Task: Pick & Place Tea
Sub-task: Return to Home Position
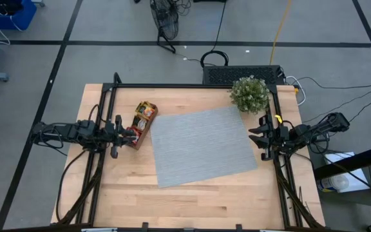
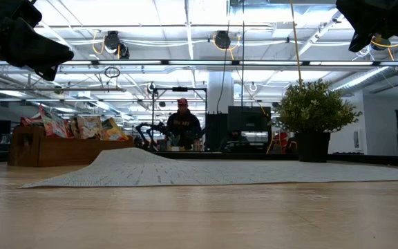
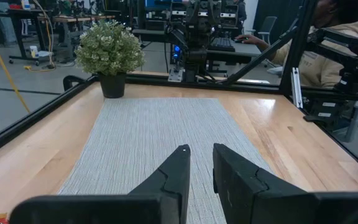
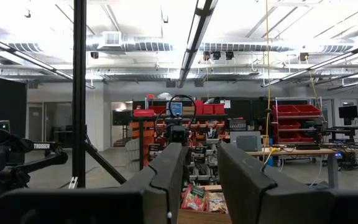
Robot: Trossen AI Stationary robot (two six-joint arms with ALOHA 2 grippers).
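Note:
Several small tea sachets point(image 1: 145, 113), red, orange and yellow, stand upright in a brown wooden tray point(image 1: 138, 133) at the table's left, beside a grey woven mat point(image 1: 201, 145). The low view shows the tea point(image 2: 74, 126) sticking up out of the tray point(image 2: 40, 149). My left gripper point(image 1: 131, 135) hovers high above the tray's near end, only slightly open, pointing level toward the right, with nothing between its fingers point(image 3: 201, 149). My right gripper point(image 1: 255, 136) hangs only slightly open over the mat's right edge, tipped upward and facing the tea point(image 4: 204, 198).
A potted plant point(image 1: 250, 94) stands at the far right corner of the mat. The mat humps up point(image 2: 126, 155) near the tray. Black frame rails point(image 1: 192, 86) border the table. A person point(image 2: 183, 122) sits beyond the far edge.

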